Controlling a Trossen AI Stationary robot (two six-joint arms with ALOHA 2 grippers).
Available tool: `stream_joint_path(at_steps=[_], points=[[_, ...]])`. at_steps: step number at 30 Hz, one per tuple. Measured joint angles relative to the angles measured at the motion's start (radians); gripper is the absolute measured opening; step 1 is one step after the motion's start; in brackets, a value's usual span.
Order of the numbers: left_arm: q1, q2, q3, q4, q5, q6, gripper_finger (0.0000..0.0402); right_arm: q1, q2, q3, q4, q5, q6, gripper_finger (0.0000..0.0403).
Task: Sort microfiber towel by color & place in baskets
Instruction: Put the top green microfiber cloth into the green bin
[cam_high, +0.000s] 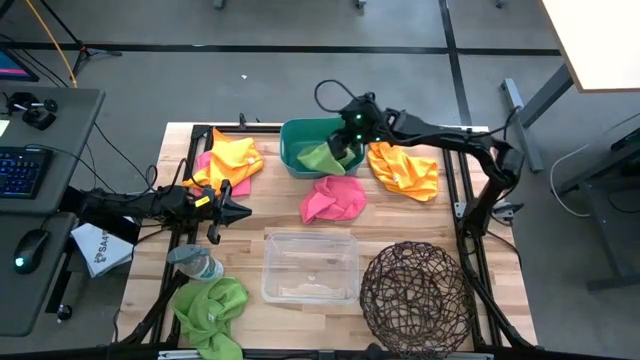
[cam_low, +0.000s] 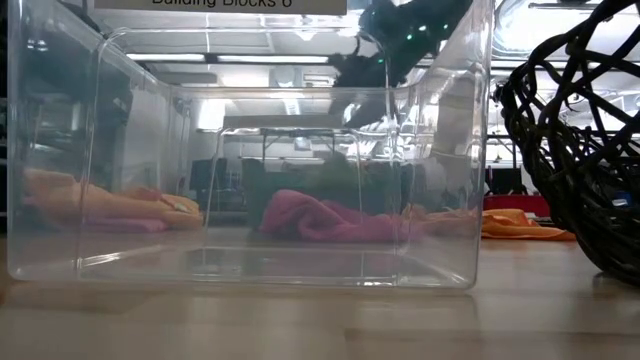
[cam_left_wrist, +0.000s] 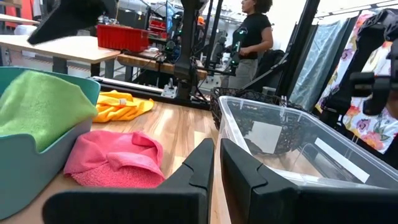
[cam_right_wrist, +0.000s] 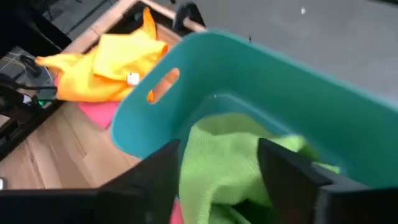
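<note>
A lime green towel (cam_right_wrist: 224, 155) lies in the teal tub (cam_high: 300, 135) at the table's far middle, one part draped over the tub's rim (cam_left_wrist: 37, 106). My right gripper (cam_right_wrist: 219, 149) hovers open over it, a finger on each side. A hot pink towel (cam_high: 333, 200) lies on the table just near of the tub, and a yellow-orange one (cam_high: 403, 170) lies to its right. Another yellow-orange towel (cam_high: 232, 158) lies on a pink one at far left. A second green towel (cam_high: 210, 310) lies at near left. My left gripper (cam_high: 240, 211) waits shut at left. My right gripper stands open above the green towel in the tub, fingers (cam_right_wrist: 283, 168) pointing down on either side of a raised fold (cam_right_wrist: 217, 143). I cannot tell whether the fingers touch the cloth.
The clear bin (cam_high: 310, 267) stands at near middle and the round dark wire basket (cam_high: 415, 295) at near right. A clear bottle (cam_high: 195, 265) lies near my left gripper, with a white printed sheet (cam_high: 100, 248) off the table's left edge. A person (cam_left_wrist: 252, 37) stands in the room beyond.
</note>
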Motion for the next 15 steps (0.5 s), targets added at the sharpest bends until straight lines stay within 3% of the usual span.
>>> stream_joint_path(at_steps=[3, 7, 10, 15], points=[[0.0, 0.0, 0.0, 0.0, 0.0, 0.0, 0.0017, -0.014, -0.033, 0.0, 0.003, -0.034, -0.018, 0.0259], [0.0, 0.0, 0.0, 0.0, 0.0, 0.0, 0.0017, -0.037, -0.053, 0.0, -0.015, -0.237, 0.013, 0.0278], [0.0, 0.0, 0.0, 0.0, 0.0, 0.0, 0.0017, -0.028, -0.047, 0.0, -0.075, -0.353, 0.026, 0.0274], [0.0, 0.0, 0.0, 0.0, 0.0, 0.008, 0.0017, 0.026, 0.008, 0.0, -0.099, -0.33, 0.044, 0.0235]])
